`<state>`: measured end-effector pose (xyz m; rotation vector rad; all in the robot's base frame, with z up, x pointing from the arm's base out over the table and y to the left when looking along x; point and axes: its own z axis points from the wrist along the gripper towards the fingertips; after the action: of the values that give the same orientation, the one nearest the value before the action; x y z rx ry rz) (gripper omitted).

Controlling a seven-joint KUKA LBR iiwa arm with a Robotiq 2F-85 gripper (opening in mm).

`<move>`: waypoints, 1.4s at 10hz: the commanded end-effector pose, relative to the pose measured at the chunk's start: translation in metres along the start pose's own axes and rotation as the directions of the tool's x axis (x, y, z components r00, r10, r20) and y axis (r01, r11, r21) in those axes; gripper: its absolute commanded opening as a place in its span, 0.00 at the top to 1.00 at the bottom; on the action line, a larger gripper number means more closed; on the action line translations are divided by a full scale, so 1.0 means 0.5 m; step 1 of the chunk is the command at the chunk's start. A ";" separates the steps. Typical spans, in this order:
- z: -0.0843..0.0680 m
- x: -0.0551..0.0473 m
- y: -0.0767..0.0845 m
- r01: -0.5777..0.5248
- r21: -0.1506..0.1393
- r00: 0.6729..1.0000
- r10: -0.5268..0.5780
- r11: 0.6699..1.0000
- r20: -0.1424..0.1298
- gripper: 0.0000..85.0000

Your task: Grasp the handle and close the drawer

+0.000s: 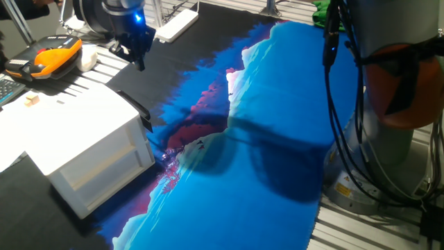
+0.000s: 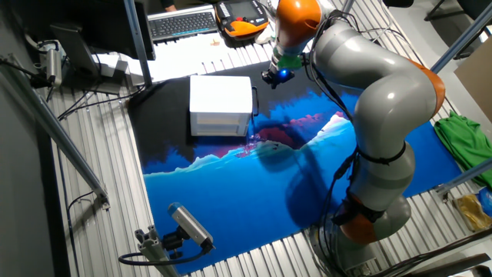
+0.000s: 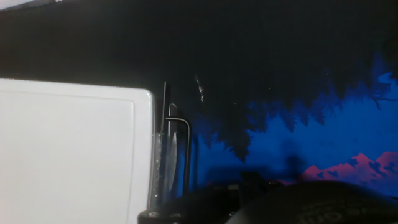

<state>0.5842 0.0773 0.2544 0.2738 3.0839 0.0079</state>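
The white cabinet (image 1: 76, 132) stands at the left on the dark cloth. The black bar handle (image 1: 141, 111) sticks out from its right-facing front. In the hand view the handle (image 3: 186, 155) shows from above beside a thin edge of the drawer front (image 3: 160, 168), which lies close against the cabinet (image 3: 74, 149). The gripper (image 1: 137, 50) hangs in the air above and behind the handle, apart from it and holding nothing. Its fingers are dark and I cannot tell whether they are open. In the other fixed view the gripper (image 2: 274, 77) is up and to the right of the cabinet (image 2: 221, 104).
A blue, black and pink printed cloth (image 1: 277, 139) covers the table. An orange and black pendant (image 1: 52, 55) and a white power strip (image 1: 177, 24) lie behind the cabinet. The robot base and cables (image 1: 388, 104) stand at the right.
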 end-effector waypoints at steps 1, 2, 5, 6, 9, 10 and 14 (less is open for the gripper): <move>-0.004 0.000 -0.003 0.009 0.008 1.000 -0.009 1.000 -0.007 1.00; -0.004 0.000 -0.005 0.019 0.016 0.999 -0.018 1.000 -0.027 1.00; -0.005 0.000 -0.006 0.034 0.017 0.997 -0.033 0.999 -0.065 1.00; -0.005 0.001 -0.005 0.035 0.012 0.997 -0.035 0.999 -0.070 1.00; -0.006 0.001 -0.006 0.036 -0.007 0.997 -0.036 0.999 -0.074 1.00; -0.005 0.001 -0.005 0.034 -0.008 0.997 -0.035 0.999 -0.076 1.00; -0.003 0.001 -0.002 0.036 -0.005 0.997 -0.036 0.999 -0.069 1.00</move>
<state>0.5836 0.0763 0.2560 0.2229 3.1569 0.0197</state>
